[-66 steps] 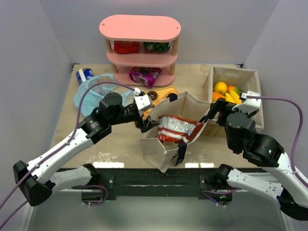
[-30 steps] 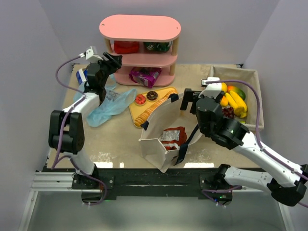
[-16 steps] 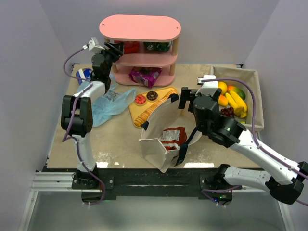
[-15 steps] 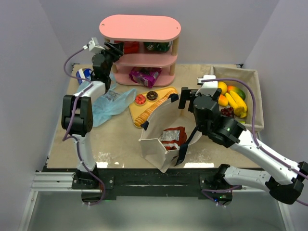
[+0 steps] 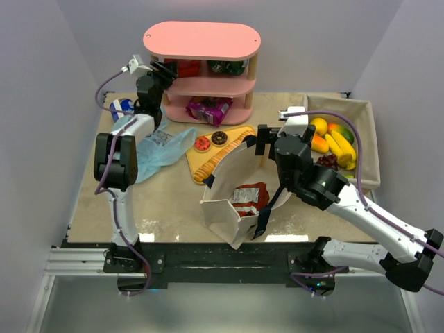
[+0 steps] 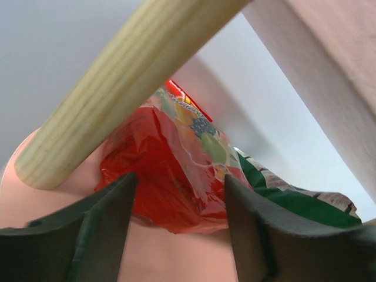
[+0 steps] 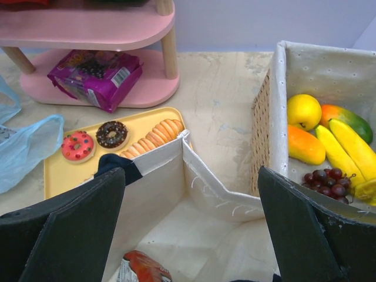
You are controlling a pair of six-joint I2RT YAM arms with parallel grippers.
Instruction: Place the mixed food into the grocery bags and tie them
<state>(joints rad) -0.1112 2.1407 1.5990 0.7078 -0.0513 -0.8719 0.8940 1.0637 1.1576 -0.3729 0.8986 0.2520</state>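
Beige table [image 5: 166,201] carries a pink shelf [image 5: 201,38] at the back, an open cloth bag [image 5: 222,208] in the middle with a crisp bag [image 5: 250,196] inside, and a basket [image 5: 365,132] of fruit [image 5: 336,142] at right. One blue grocery bag [image 5: 156,149] lies crumpled at left. Under the shelf's top board the left gripper [image 6: 176,200], jaws apart, faces a red packet [image 6: 164,170]. Over the cloth bag the right gripper [image 7: 191,176] hangs spread wide.

Glossy red snack packet [image 6: 170,170], matt wooden post [image 6: 117,76], crinkly blue plastic bag [image 5: 166,144], cloth-lined wicker basket [image 7: 262,135].
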